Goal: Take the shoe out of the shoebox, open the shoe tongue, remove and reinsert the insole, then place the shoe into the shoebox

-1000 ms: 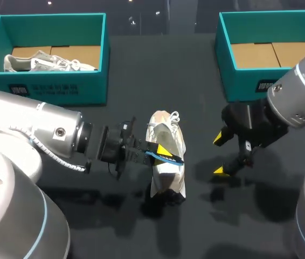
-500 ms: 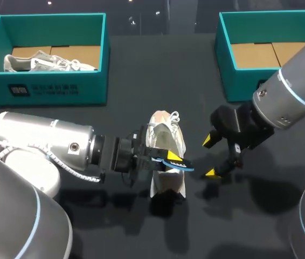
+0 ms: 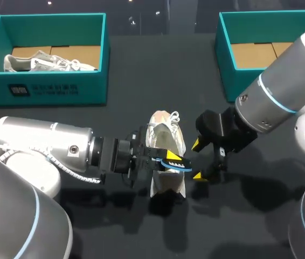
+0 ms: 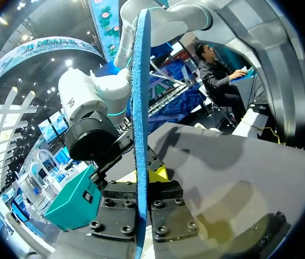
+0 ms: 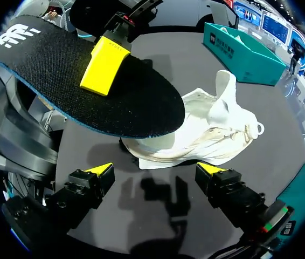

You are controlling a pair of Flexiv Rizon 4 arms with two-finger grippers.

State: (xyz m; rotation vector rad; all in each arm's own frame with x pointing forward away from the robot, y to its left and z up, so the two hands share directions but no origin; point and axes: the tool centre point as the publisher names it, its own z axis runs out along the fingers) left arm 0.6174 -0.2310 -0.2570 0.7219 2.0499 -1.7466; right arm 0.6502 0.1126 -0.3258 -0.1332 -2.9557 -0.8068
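Note:
A white shoe [image 3: 166, 137] rests on the black table [image 3: 141, 81] at its middle. My left gripper [image 3: 170, 157] comes in from the left over the shoe and is shut on a black insole with a blue edge [image 3: 177, 163]. The left wrist view shows that insole [image 4: 140, 102] edge-on between the gripper's [image 4: 143, 181] fingers. My right gripper [image 3: 198, 160] stands open just right of the shoe, close to the insole's tip. Seen from the right wrist, the insole [image 5: 61, 91] hangs above the shoe [image 5: 201, 135], ahead of the open right gripper [image 5: 157, 170].
A teal shoebox [image 3: 101, 54] at the back left holds another pale shoe [image 3: 47, 62]. A second teal shoebox [image 3: 223, 54] with a bare cardboard floor stands at the back right, behind my right arm. The left box [image 5: 244, 46] shows beyond the shoe in the right wrist view.
My right arm has moved left, bringing its open gripper close to the shoe and insole. My left gripper has shifted right with the insole in it.

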